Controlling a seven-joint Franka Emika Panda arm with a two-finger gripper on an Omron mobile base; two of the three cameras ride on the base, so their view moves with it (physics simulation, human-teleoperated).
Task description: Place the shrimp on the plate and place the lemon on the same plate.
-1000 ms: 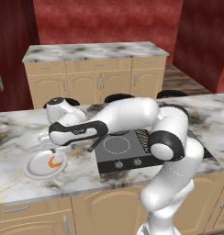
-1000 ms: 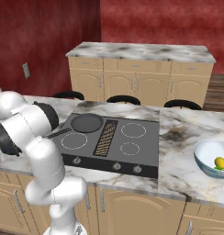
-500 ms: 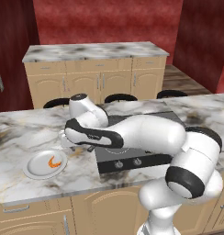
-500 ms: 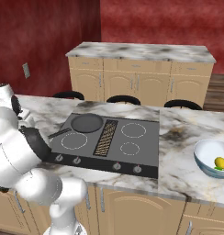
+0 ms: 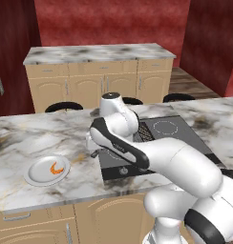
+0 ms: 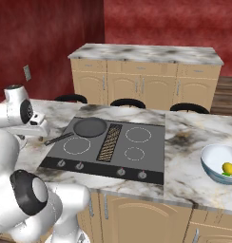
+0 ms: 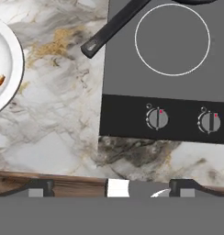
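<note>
Left base view: curved orange shrimp (image 5: 55, 168) lies on round white plate (image 5: 38, 177), marbled bench (image 5: 23, 143).
Right base view: yellow lemon (image 6: 227, 168) inside bluish bowl (image 6: 209, 161), apparently glass.
Hand view: pincer (image 7: 113, 184) open, empty; black pan handle (image 7: 114, 27).

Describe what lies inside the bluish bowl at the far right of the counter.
The bowl holds the yellow lemon, resting low against its near side beside a small green bit. The near rim hides the lemon's underside.

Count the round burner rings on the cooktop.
4: front left, front right, back right, and back left, covered by the frying pan, so that ring is assumed.
</note>
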